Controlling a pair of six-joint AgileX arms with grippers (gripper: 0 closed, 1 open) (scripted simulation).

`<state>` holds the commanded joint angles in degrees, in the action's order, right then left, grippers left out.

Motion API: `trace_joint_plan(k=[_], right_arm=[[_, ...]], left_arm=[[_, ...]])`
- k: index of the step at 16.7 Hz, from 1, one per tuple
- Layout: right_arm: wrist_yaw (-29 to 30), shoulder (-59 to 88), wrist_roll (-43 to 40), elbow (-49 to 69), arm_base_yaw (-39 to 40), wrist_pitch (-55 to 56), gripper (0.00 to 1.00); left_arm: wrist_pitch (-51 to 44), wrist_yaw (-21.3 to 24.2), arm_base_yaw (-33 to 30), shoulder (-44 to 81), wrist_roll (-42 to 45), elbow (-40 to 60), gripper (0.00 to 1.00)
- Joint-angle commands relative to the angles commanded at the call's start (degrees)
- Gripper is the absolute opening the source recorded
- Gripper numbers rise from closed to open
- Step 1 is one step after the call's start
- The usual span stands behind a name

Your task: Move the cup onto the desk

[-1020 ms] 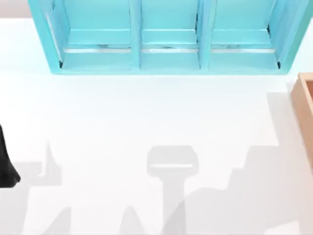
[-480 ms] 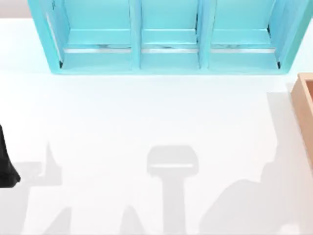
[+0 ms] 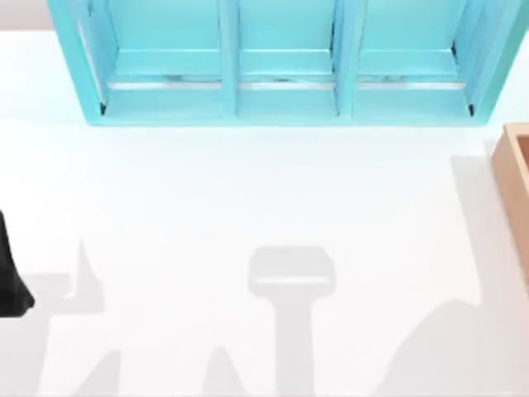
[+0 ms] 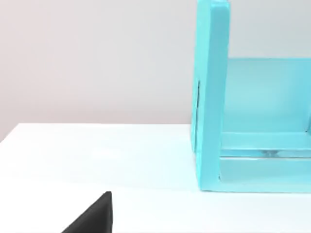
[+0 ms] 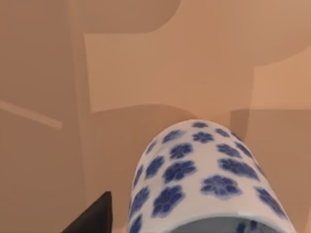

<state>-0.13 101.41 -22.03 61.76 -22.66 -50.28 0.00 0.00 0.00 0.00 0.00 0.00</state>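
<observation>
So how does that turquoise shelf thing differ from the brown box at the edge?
The teal three-compartment shelf unit stands at the far side of the white desk, split by dividers into three bays; the tan wooden box sits at the right edge, mostly cut off, with no dividers visible. The shelf is painted teal, the box bare tan. Both rest on the desk.

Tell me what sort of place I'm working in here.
Probably a rendered tabletop test scene, not a real room: a plain white desk, a teal three-compartment shelf unit at its far edge, and a tan wooden box on the right, with a blue-flowered cup inside.
</observation>
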Motion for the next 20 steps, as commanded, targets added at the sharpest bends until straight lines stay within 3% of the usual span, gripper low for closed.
trace_joint_plan(k=[1, 14, 20], right_arm=[[0.00, 0.00, 0.00, 0.00, 0.00, 0.00, 1.00], [0.00, 0.00, 0.00, 0.00, 0.00, 0.00, 0.02], [0.00, 0.00, 0.00, 0.00, 0.00, 0.00, 0.00]], left_arm=[[0.00, 0.00, 0.00, 0.00, 0.00, 0.00, 1.00], [0.00, 0.00, 0.00, 0.00, 0.00, 0.00, 1.00], [0.00, 0.00, 0.00, 0.00, 0.00, 0.00, 1.00]])
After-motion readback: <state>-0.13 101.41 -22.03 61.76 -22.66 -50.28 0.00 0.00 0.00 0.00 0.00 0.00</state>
